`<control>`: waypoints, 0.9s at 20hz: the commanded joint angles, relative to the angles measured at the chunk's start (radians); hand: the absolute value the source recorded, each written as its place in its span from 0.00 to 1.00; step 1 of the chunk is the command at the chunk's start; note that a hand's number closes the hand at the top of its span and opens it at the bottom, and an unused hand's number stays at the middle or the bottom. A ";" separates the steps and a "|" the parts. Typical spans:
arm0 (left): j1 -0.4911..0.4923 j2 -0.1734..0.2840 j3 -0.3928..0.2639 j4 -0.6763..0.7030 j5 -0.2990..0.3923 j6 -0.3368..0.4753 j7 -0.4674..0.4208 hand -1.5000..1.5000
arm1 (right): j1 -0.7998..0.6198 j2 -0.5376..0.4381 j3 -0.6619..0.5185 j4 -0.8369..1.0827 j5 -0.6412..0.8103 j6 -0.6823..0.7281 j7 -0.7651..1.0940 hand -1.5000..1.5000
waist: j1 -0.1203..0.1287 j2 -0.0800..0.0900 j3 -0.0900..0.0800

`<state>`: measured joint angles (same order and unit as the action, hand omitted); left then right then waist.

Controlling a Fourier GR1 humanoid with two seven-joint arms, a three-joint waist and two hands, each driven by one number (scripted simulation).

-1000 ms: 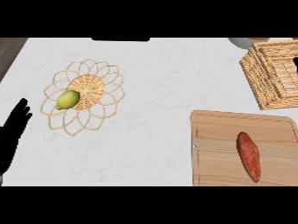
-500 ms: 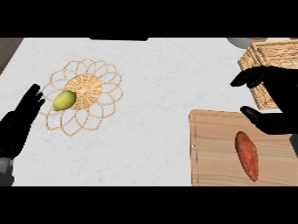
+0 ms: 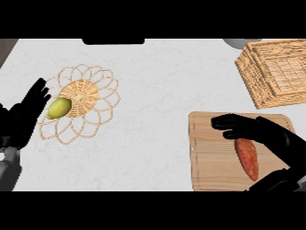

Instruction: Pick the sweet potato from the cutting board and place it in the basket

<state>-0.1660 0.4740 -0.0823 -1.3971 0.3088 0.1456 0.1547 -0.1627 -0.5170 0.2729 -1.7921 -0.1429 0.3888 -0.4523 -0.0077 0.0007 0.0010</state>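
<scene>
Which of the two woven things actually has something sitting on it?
The flat, flower-shaped woven mat on the left: a yellow-green fruit lies on it. The square wicker basket at the upper right looks empty.

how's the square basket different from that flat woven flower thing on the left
The square basket at the upper right has raised slatted walls and nothing visible inside. The flat woven trivet is round with looped petal edges, lies flat on the counter, and carries a yellow-green fruit. The basket looks darker and denser; the trivet is open and lacy at its rim. Both are tan wicker.
</scene>
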 commanded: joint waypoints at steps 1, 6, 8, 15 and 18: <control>-0.005 0.014 0.024 -0.005 0.015 -0.018 0.028 0.50 | 0.010 -0.104 -0.007 -0.098 0.011 0.044 0.189 0.00 | -0.003 -0.005 -0.003; -0.032 0.023 0.031 0.021 0.013 -0.028 0.025 0.50 | -0.151 -0.320 -0.141 -0.124 0.132 0.059 0.365 0.00 | -0.006 -0.010 -0.006; -0.030 0.004 0.010 0.019 -0.005 -0.013 0.024 0.50 | -0.188 -0.388 -0.188 -0.113 0.196 0.051 0.431 0.00 | -0.006 -0.009 -0.005; -0.099 -0.024 0.008 0.061 -0.030 -0.007 0.047 0.50 | -0.397 -0.506 -0.194 0.033 0.026 0.329 0.626 0.00 | 0.019 0.004 -0.004; -0.031 -0.033 0.002 0.000 -0.038 -0.005 0.026 0.50 | -0.390 -0.546 -0.185 0.084 -0.020 0.464 0.589 0.00 | 0.025 0.000 -0.002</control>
<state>-0.2089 0.4477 -0.0813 -1.3734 0.2807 0.1347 0.1757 -0.4972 -1.0175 0.0732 -1.7657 -0.1095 0.7156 0.1054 0.0082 0.0004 -0.0022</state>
